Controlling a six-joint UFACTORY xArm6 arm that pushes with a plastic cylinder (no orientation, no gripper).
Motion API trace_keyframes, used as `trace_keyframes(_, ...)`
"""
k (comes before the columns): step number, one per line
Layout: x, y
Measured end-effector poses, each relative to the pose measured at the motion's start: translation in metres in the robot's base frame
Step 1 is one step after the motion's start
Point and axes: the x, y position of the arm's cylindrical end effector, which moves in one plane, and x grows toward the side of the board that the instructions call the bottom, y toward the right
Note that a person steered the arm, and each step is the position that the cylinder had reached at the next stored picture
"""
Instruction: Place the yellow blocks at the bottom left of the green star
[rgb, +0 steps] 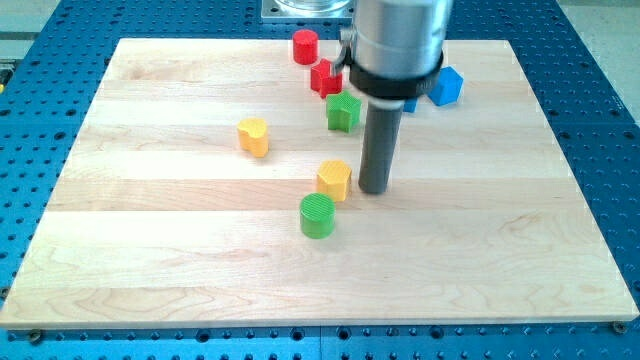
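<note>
The green star (343, 111) sits on the wooden board near the view's top centre. A yellow block (334, 179), roughly hexagonal, lies below it. A second yellow block (254, 136), heart-like, lies to the left of the star. My tip (375, 189) rests on the board just right of the hexagonal yellow block, very close to it or touching it, and below the star.
A green cylinder (318, 215) stands just below the hexagonal yellow block. A red cylinder (305, 46) and a red block (325, 77) lie above the star. A blue block (446, 86) sits at the top right, another partly hidden behind the arm. The board (150, 250) is ringed by blue perforated table.
</note>
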Motion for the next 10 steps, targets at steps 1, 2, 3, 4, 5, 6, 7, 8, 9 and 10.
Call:
trace_keyframes(1,0.017,-0.027)
trace_keyframes(2,0.017,-0.065)
trace_keyframes(3,0.013,-0.1)
trace_keyframes(4,0.033,-0.041)
trace_keyframes(5,0.021,0.011)
trace_keyframes(6,-0.002,-0.038)
trace_keyframes(7,-0.044,-0.055)
trace_keyframes(8,-0.026,-0.035)
trace_keyframes(9,-0.048,-0.018)
trace_keyframes(10,-0.052,-0.056)
